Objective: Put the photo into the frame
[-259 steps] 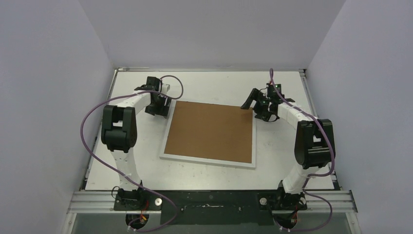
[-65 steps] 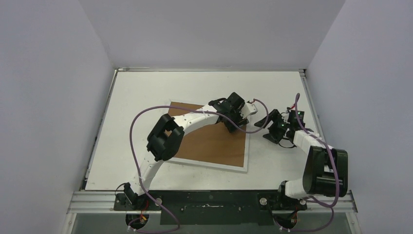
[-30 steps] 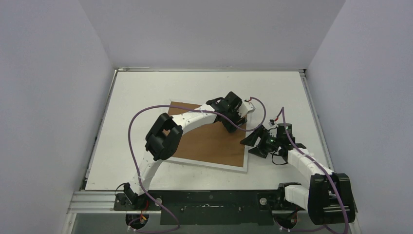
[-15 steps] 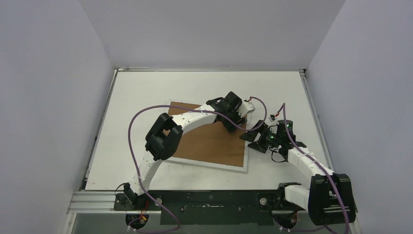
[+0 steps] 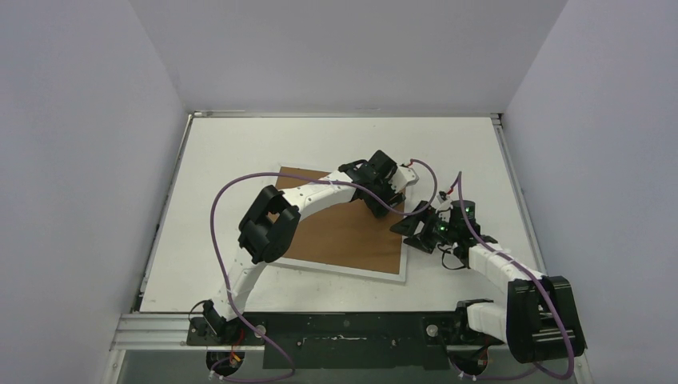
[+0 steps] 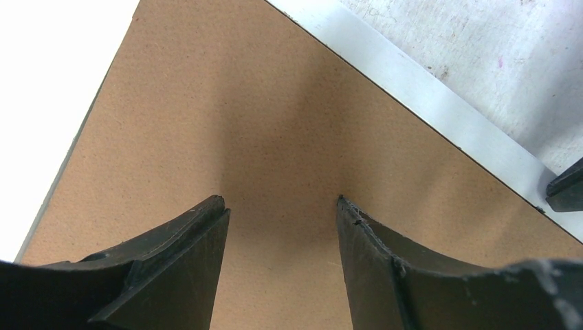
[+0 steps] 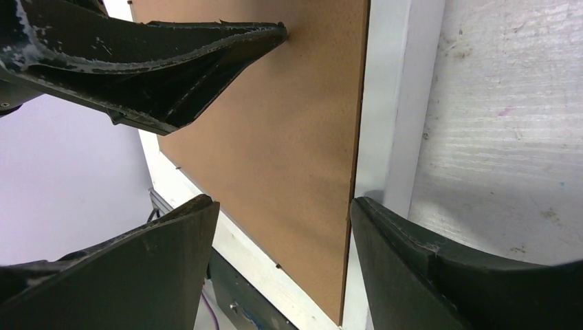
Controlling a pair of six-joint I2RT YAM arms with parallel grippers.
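Note:
The frame (image 5: 345, 270) lies flat on the table, its narrow white border showing along the near and right sides. The plain brown backing board (image 5: 340, 232) fills its middle. The photo is hidden. My left gripper (image 5: 380, 208) is open, with its fingertips down on the board near the right edge; the left wrist view (image 6: 282, 203) shows brown board between the jaws. My right gripper (image 5: 405, 229) is open at the frame's right side. In the right wrist view (image 7: 285, 203) brown board shows between its jaws, with the right finger at the white border (image 7: 392, 103).
White table top (image 5: 240, 152) with scuffed paint (image 7: 509, 124) lies to the right of the frame. Grey walls enclose three sides. The left gripper's finger (image 7: 172, 55) shows close above my right jaws. A black rail (image 5: 344, 332) runs along the near edge.
My right gripper has moved nearer to me, to the frame's right edge. The left gripper has stayed on the board, and the frame has not moved in the last second.

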